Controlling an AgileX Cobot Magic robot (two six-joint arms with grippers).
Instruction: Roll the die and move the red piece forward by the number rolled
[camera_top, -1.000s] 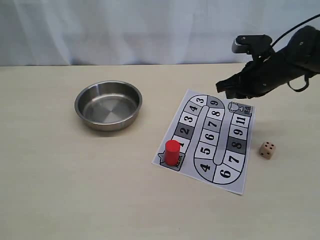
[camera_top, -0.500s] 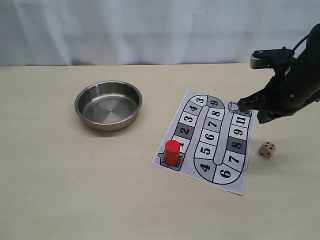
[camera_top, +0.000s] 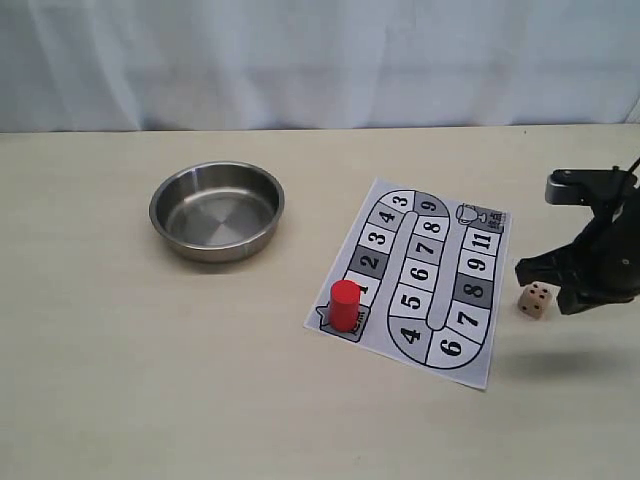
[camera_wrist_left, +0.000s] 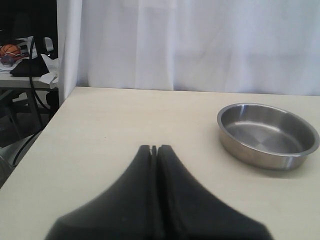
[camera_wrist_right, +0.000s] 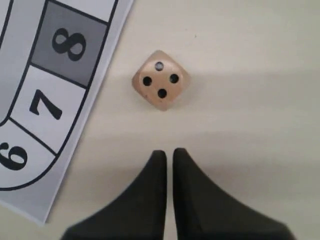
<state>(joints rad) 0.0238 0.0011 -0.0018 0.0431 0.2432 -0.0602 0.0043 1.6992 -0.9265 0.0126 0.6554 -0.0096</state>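
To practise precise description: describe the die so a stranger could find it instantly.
Find the numbered game board. Just off its edge, beside squares 7 and 8, sits the die. It is a small tan cube with dark pips, unlike the red piece.

On board (camera_top: 420, 272): red piece (camera_top: 345, 304); bowl (camera_top: 215, 247) left, die (camera_top: 536, 299) right.

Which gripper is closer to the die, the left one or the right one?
Right. The right gripper hovers just beside the die, which lies directly ahead of its fingertips. The left gripper is far off, facing empty table; the die is outside its view.
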